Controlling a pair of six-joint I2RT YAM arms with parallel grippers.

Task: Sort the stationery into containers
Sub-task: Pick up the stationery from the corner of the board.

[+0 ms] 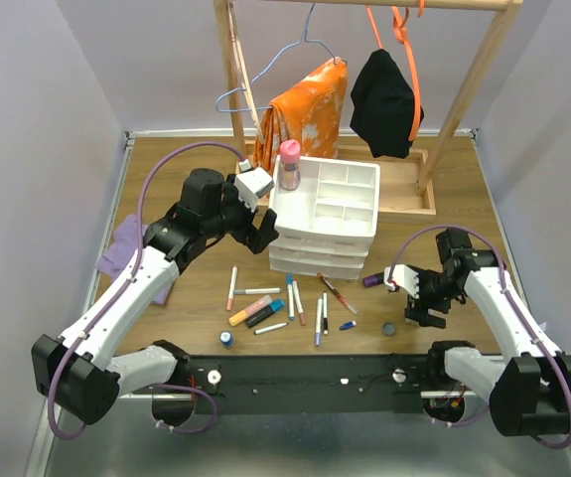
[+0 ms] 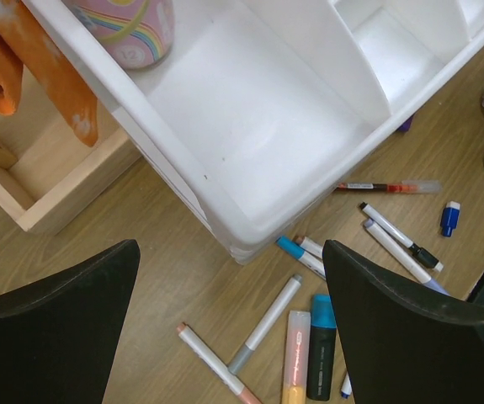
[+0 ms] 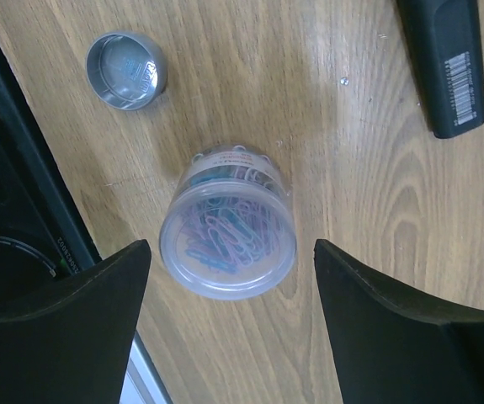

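Wood-grain tabletop (image 1: 464, 214) stretched under both my arms. Far to the left a purple cloth (image 1: 126, 246) lay flat on it. My left gripper (image 2: 229, 244) hung with its fingers spread wide and nothing between them, just beside the near left corner of the white divided tray (image 2: 250, 126). That tray topped a small drawer unit (image 1: 320, 260). A pink-capped bottle (image 1: 290, 164) stood upright in the tray's back left compartment. In front of the drawers the loose pens (image 1: 290, 298) lay scattered on the wood, among them an orange marker (image 1: 248, 312) touching a blue-capped black marker (image 1: 265, 313). A blue-capped bottle (image 1: 226, 339) stood near the table's front edge, and a red pen (image 1: 337, 294) lay slanted further right. Beyond those, a metal lid (image 3: 126, 70) rested by itself. My right gripper (image 3: 231, 248) hovered with its fingers wide apart, straddling a clear jar of paper clips (image 3: 225, 223) without touching it. A dark marker (image 3: 448, 67) lay well off to the far side.
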